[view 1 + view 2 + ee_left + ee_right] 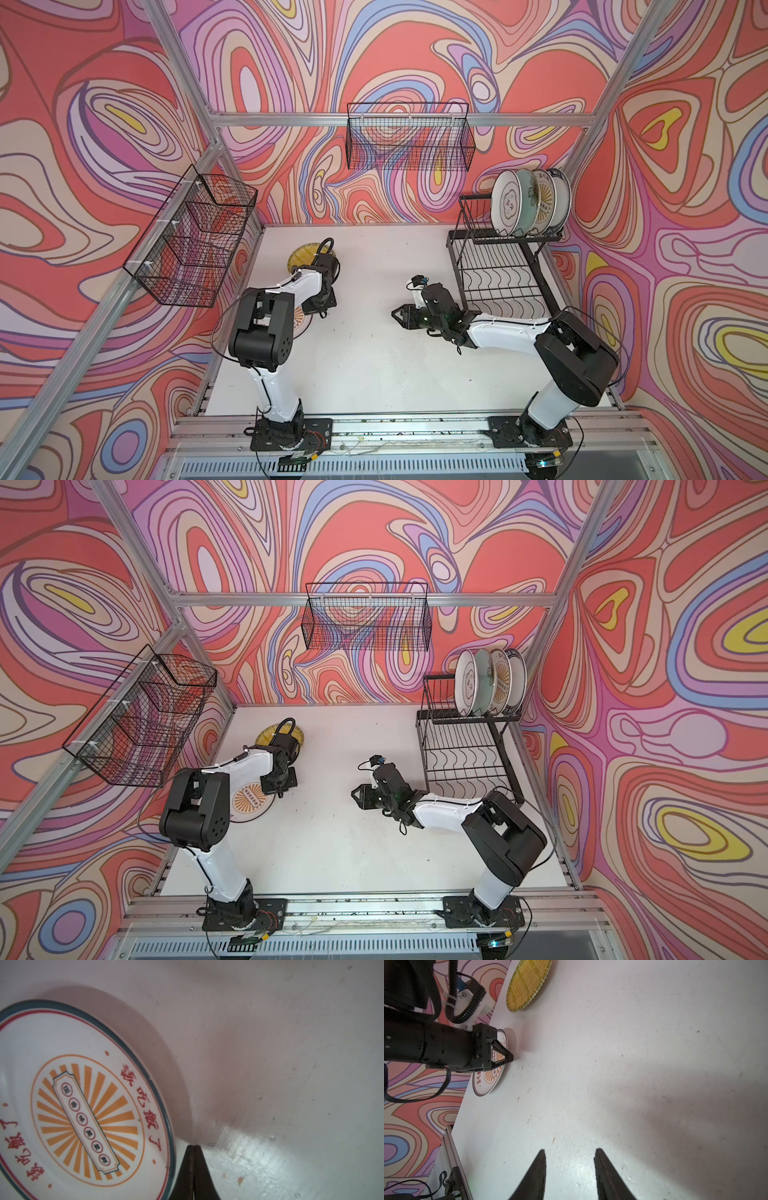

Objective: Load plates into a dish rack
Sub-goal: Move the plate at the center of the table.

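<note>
DESK: Where did the plates sit?
PHOTOGRAPHER: Four plates (530,203) stood on edge in the raised tier of the dish rack (498,282), at the far right of the table (374,361). Two more lay flat at its far left: a yellow striped plate (527,985) and, nearer the arm bases, an orange-sunburst plate (83,1115).
DESK: And the grippers?
PHOTOGRAPHER: The left gripper (193,1147) had its jaws pressed together, tips down just beside the orange-sunburst plate's rim, clamping nothing. The left wrist view showed that. In both top views the left arm (291,286) hid the tips and covered part of each flat plate. The right wrist view caught that gripper side-on at the plate's edge. The right gripper (570,1150) hung with its fingers apart over bare table, near the rack's lower tier, holding nothing
</note>
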{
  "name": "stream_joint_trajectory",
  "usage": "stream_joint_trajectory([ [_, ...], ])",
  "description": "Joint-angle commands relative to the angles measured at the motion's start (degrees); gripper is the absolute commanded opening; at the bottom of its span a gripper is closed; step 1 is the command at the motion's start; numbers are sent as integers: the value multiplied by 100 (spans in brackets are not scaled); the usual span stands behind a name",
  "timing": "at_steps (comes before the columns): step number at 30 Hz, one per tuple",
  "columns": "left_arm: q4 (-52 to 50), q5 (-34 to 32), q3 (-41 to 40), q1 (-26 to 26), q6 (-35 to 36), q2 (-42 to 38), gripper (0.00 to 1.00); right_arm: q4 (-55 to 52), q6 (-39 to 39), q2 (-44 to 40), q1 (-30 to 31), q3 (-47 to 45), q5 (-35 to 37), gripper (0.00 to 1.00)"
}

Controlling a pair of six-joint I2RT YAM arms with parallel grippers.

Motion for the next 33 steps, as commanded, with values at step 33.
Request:
stream_joint_trajectory([
  [33, -285, -84, -465, 705, -20, -803, 24, -66, -138, -203, 23, -69, 144, 40],
])
